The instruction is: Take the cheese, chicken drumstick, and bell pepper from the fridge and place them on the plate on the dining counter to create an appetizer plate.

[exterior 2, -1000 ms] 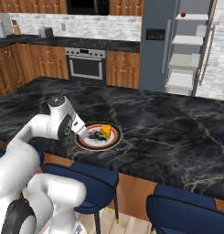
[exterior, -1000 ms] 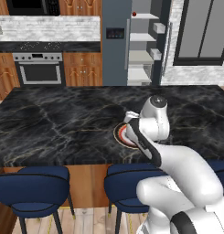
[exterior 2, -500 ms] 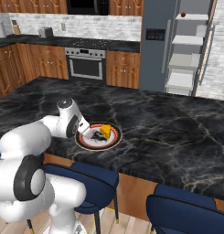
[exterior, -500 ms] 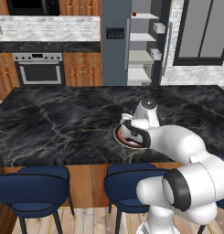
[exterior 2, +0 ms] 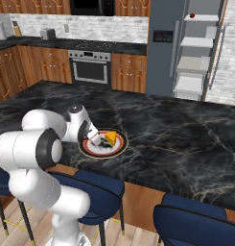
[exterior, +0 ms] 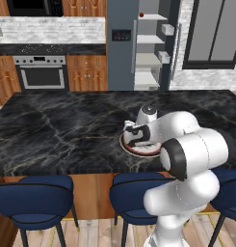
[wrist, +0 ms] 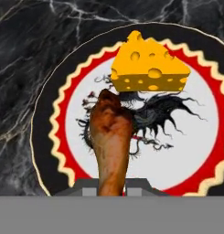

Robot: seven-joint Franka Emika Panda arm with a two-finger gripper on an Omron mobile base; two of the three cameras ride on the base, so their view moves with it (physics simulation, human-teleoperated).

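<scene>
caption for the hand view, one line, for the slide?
Gripper lowers the chicken drumstick over the plate, where the cheese already sits, on the dining counter.

Plate (wrist: 195, 151) on dining counter (exterior: 66, 135): cheese (wrist: 147, 68) sits on its far half in the hand view, chicken drumstick (wrist: 111, 137) stands directly in front of the gripper (wrist: 111, 185), its top just short of the cheese. The plate's bare white area lies to the right of the drumstick and below the cheese. Left of the drumstick only a narrow white strip before the red band. Around the plate the marble is open on all sides; wide bare slab to the left in the left base view. Beyond the counter, fridge (exterior 2: 163, 43) stands with white shelves exposed; bell pepper (exterior 2: 192, 16) on the top shelf. Blue stools (exterior: 32, 200) crowd the near edge below the slab.
</scene>
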